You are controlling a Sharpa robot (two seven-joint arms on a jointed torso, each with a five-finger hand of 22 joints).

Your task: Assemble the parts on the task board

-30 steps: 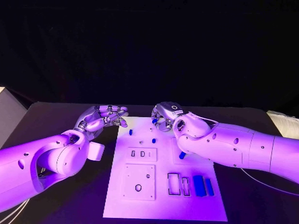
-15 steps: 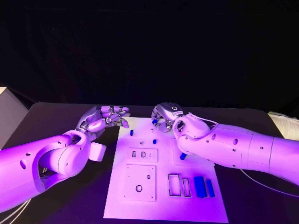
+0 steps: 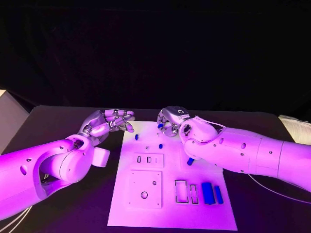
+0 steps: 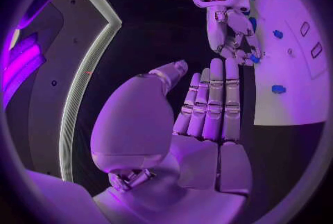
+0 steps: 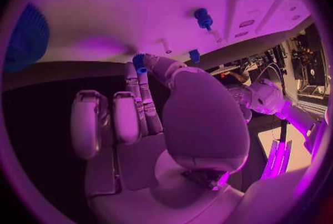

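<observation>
The white task board (image 3: pixel 169 204) lies mid-table with cut-out slots. Over its far edge my right hand (image 3: pixel 172 121) pinches a small blue part (image 3: pixel 160 125) between thumb and fingertip; the right wrist view shows that part (image 5: pixel 139 62) at the fingertips. My left hand (image 3: pixel 111 121) hovers just off the board's far left corner, fingers partly curled and side by side, holding nothing (image 4: pixel 211 102). Small blue pegs (image 3: pixel 136 137) (image 3: pixel 160 145) stand on the board's far half, and another blue piece (image 3: pixel 190 161) sits by my right forearm. Two blue bars (image 3: pixel 207 193) (image 3: pixel 217 194) lie at the near right.
A pale box (image 3: pixel 0 121) stands at the table's left edge and a white object (image 3: pixel 300 129) at the right edge. Recessed plates with slots (image 3: pixel 147 159) (image 3: pixel 144 188) take up the board's left half. Dark table borders the board on both sides.
</observation>
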